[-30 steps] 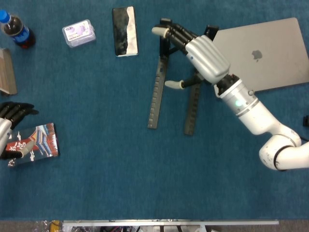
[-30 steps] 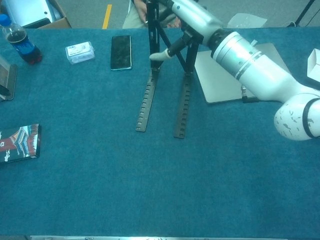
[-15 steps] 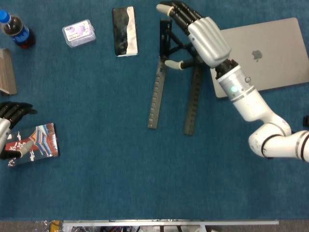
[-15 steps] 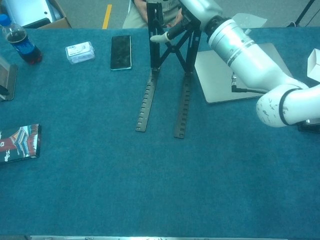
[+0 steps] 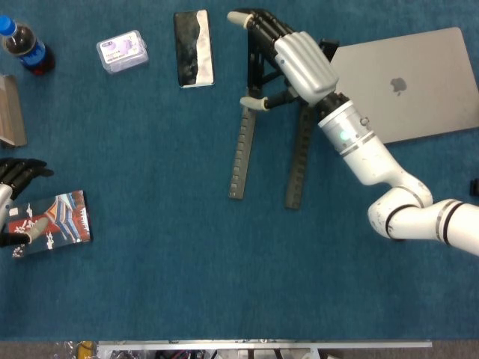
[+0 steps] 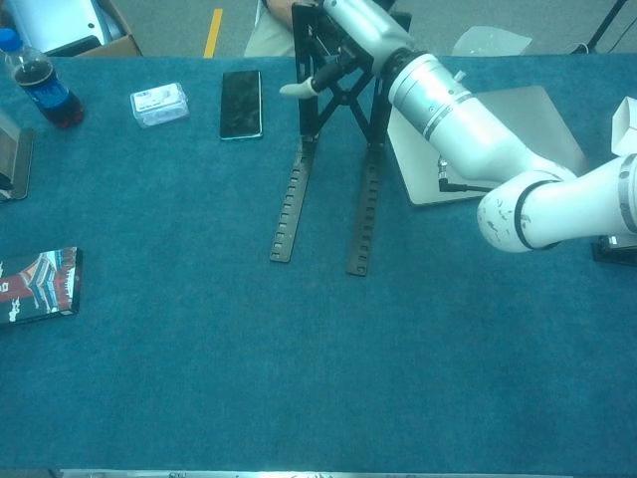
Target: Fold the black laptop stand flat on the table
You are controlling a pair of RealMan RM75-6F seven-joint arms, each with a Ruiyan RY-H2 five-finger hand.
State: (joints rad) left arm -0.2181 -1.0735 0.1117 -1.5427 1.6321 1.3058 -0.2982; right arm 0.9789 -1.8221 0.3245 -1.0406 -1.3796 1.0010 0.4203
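The black laptop stand [image 5: 239, 153] has two notched rails lying on the blue table [image 5: 165, 284], with its cross-braced frame [image 6: 338, 85] standing upright at the far end. My right hand [image 5: 293, 58] lies over the top of that upright frame, its fingers [image 5: 251, 18] stretched past the frame's upper left corner. Its thumb [image 5: 254, 102] hangs apart on the near side, by the left rail. No firm grip shows. In the chest view the right hand [image 6: 350, 28] covers the frame's top. My left hand [image 5: 11, 183] sits at the table's left edge, holding nothing.
A grey laptop [image 5: 419, 82] lies just right of the stand, under my right forearm. A phone [image 5: 193, 48], a clear plastic box [image 5: 122, 51] and a cola bottle [image 5: 26, 46] line the far left. A printed pack [image 5: 56, 217] lies beside my left hand.
My right hand has slid away from me and leftward along the top of the upright frame, fingers now past its left corner. The stand's rails and my left hand have stayed put.
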